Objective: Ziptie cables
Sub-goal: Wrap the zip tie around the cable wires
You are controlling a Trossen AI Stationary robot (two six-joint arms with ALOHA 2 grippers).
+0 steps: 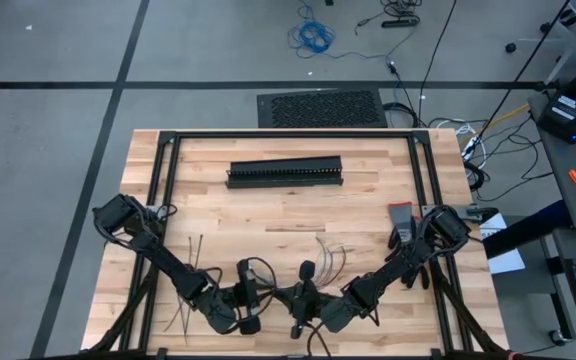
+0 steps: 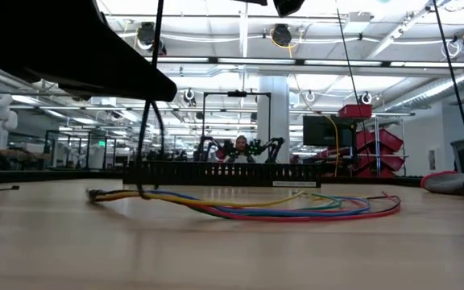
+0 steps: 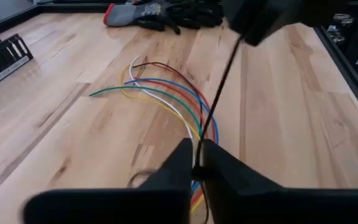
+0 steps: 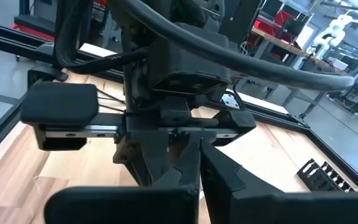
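Now the left gripper (image 3: 196, 163) is pinched shut on a ziptie (image 3: 219, 93) above the cables (image 3: 166, 96), which lie on the table (image 3: 272, 124); the right gripper (image 4: 194, 163) is closed, also pinching the ziptie.

Grey floor (image 1: 58, 60) crossed by dark lines; black mat (image 1: 320, 108) beyond wooden table (image 1: 288, 200); blue cable coil (image 1: 312, 38) loose on floor; ceiling (image 2: 240, 48) hung with round lamps and pipes; white column (image 2: 271, 113) mid-hall; red shelving (image 2: 377, 137) at side; monitor (image 2: 321, 130) nearby.
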